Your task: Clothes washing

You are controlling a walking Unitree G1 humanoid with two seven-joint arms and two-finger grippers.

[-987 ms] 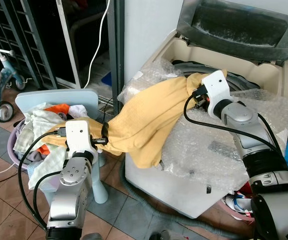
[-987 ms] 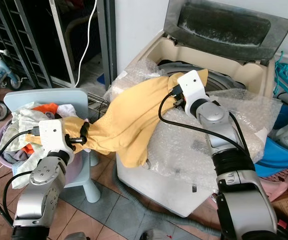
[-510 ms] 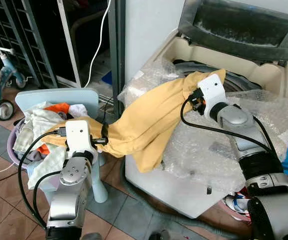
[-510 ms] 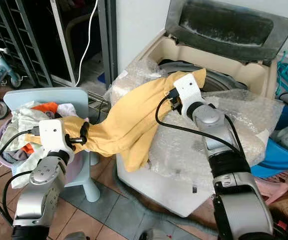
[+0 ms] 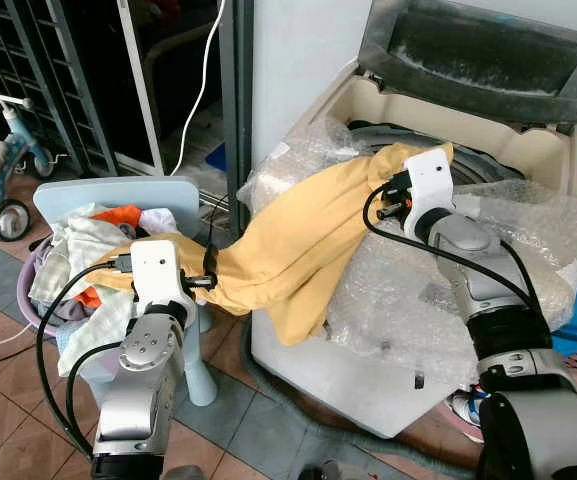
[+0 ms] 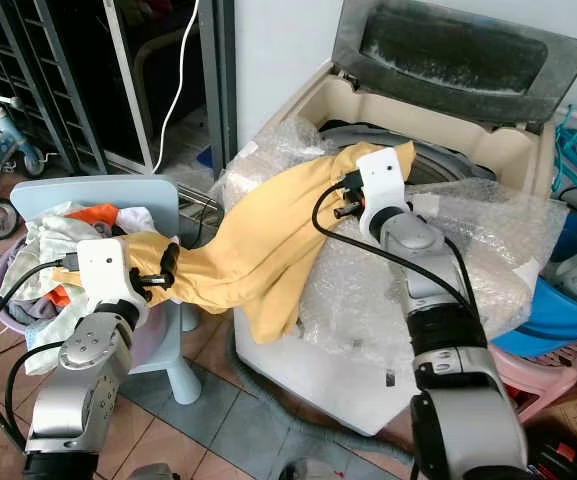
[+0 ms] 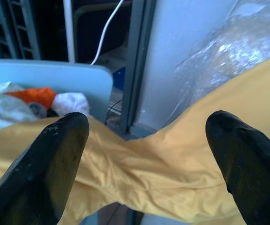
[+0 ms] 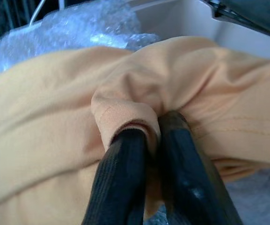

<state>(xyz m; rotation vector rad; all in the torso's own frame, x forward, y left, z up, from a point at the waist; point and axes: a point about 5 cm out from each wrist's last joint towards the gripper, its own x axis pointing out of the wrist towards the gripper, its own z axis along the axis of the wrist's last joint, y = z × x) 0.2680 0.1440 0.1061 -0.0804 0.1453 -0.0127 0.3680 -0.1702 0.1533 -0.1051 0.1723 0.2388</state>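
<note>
My right hand (image 8: 146, 136) pinches a fold of the yellow cloth (image 5: 298, 250) at the washing machine (image 5: 488, 150) rim. My left hand (image 7: 149, 154) is wide open around the cloth's lower end, beside the laundry basket (image 5: 43, 300). Cloth spans between both.

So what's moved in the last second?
The right tool, shut on the yellow cloth garment, has drawn slightly back toward the robot's left, away from the tub of the beige top-loading washing machine. The left tool stays open beside the cloth over the pale laundry basket.
</note>
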